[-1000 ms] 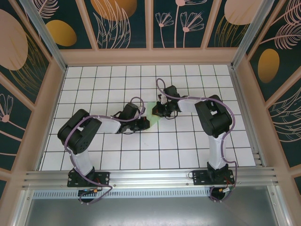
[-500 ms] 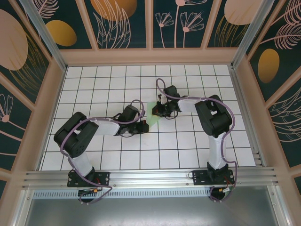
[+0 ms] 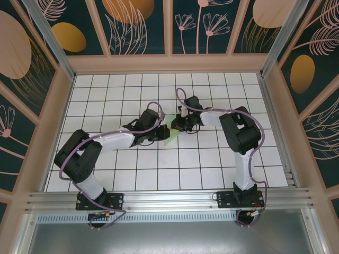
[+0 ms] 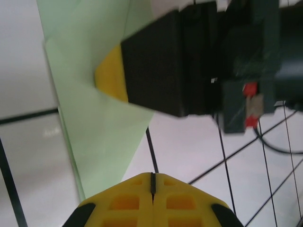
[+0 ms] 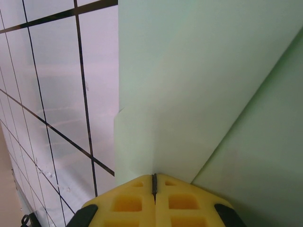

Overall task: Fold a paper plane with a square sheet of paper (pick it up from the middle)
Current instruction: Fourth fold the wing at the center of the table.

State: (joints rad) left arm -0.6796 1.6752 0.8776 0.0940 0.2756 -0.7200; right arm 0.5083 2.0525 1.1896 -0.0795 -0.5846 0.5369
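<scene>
1. the left gripper (image 3: 160,134) had pushed right and a little farther across the table since a second earlier, with its arm stretched out low. its yellow fingers were clenched together, most likely on the thin paper, tips at the left edge of the square sheet of paper (image 3: 170,135).
2. the right gripper (image 3: 179,125) had not shifted. it was clenched too, tips pressed down on the sheet's right part; i could not tell whether a layer was nipped between them.
3. the sheet lay near the middle of the table (image 3: 212,159), between the two grippers and partly folded. the left wrist view showed a flap over a lower layer, and the right wrist view showed a diagonal crease.
4. the left tips seemed to have closed to lift a fold while the right pinned the paper. the plane looked far from finished.
5. a purple cable (image 3: 153,113) looped over the left wrist. the grippers stood close together, so crowding was the likely obstacle, and the thin sheet could slide or crumple.
</scene>
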